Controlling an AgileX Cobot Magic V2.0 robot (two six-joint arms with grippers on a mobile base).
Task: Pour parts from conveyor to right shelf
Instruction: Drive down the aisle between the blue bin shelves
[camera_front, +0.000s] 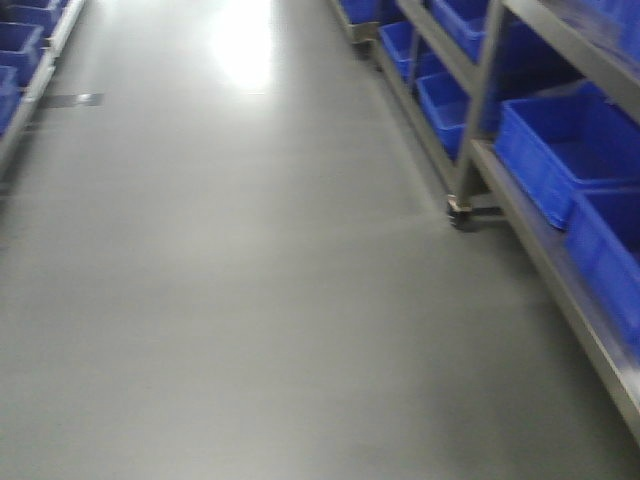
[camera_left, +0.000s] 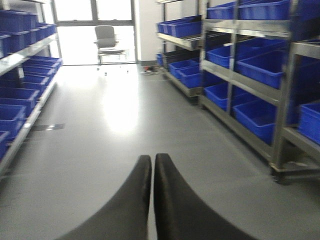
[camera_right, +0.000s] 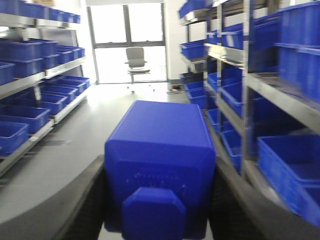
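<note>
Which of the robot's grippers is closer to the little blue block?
Right. The right gripper clamps the blue block; the left gripper is shut, with no block in its view.

I'm in a warehouse aisle: steel racks on both sides, rows of blue bins, glossy grey floor.

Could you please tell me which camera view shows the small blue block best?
The right wrist view: the blue block fills its foreground, held in the right gripper. The front and left wrist views show none of it, only floor and shelves.
</note>
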